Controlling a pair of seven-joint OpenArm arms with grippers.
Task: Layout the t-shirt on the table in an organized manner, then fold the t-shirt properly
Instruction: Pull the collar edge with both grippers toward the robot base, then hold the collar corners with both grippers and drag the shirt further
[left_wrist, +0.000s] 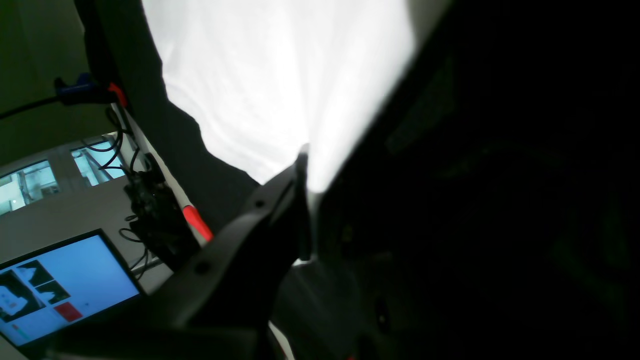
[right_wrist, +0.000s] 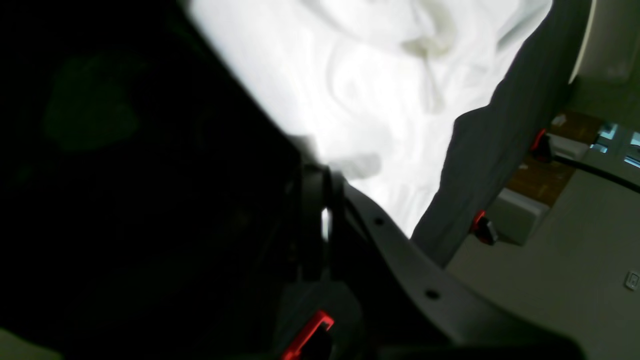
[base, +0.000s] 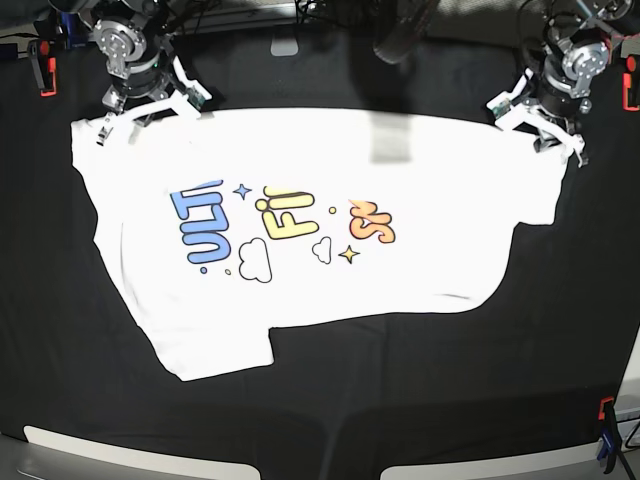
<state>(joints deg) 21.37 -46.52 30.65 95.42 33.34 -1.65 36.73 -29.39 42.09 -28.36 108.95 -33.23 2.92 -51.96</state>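
Observation:
The white t-shirt (base: 310, 235) lies spread print side up on the black table (base: 330, 400), its coloured lettering, clouds and stars showing. At the shirt's far right corner my left gripper (base: 542, 122) is shut, and in the left wrist view the white cloth (left_wrist: 280, 85) narrows into its closed fingertips (left_wrist: 303, 167). My right gripper (base: 132, 112) sits at the far left corner. In the right wrist view the rumpled cloth (right_wrist: 370, 100) runs in between its closed fingers (right_wrist: 327, 187).
Orange clamps (base: 40, 65) (base: 630, 92) hold the black cloth at the far corners, and a blue and orange one (base: 605, 440) sits at the near right. A lit monitor (left_wrist: 60, 285) and cables (left_wrist: 150, 200) lie beyond the table edge in the left wrist view.

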